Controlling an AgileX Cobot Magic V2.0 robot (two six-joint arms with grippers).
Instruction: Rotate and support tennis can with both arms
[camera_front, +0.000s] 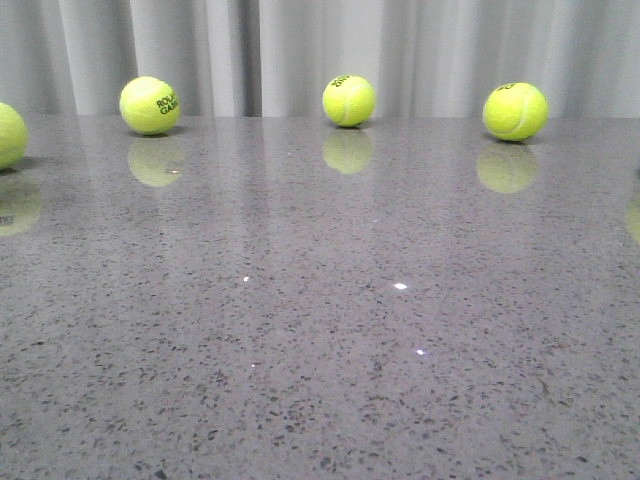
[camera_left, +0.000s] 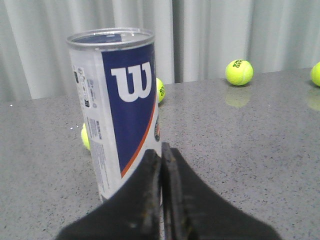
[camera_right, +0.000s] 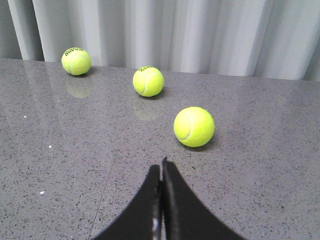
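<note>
Just ahead of the left end effector (camera_left: 161, 150), seen from the left wrist, the tennis can (camera_left: 118, 107) stands upright on the speckled grey table (camera_left: 240, 150), open silver rim up, the navy panel with the white W logo facing the camera and the orange stripe running down beside it. The left fingers are pressed together with nothing between them, so no grasp is under way. Over on the right wrist view, the right end effector (camera_right: 161, 167) is likewise closed up and empty, pointing at a loose tennis ball (camera_right: 194, 126) with two more balls farther back by the curtain. The front view shows only the table and four balls along the far edge; neither arm nor the can appears there. My read: this is well into the work, not the very start. To do it well, the left fingers would need to spread wide before closing in, then take the can around its mid-body, not near the rim, so it doesn't tip. The glossy label looks slick, so a square, centred hold matters. The right arm should steer clear of that near ball on its way to support.
</note>
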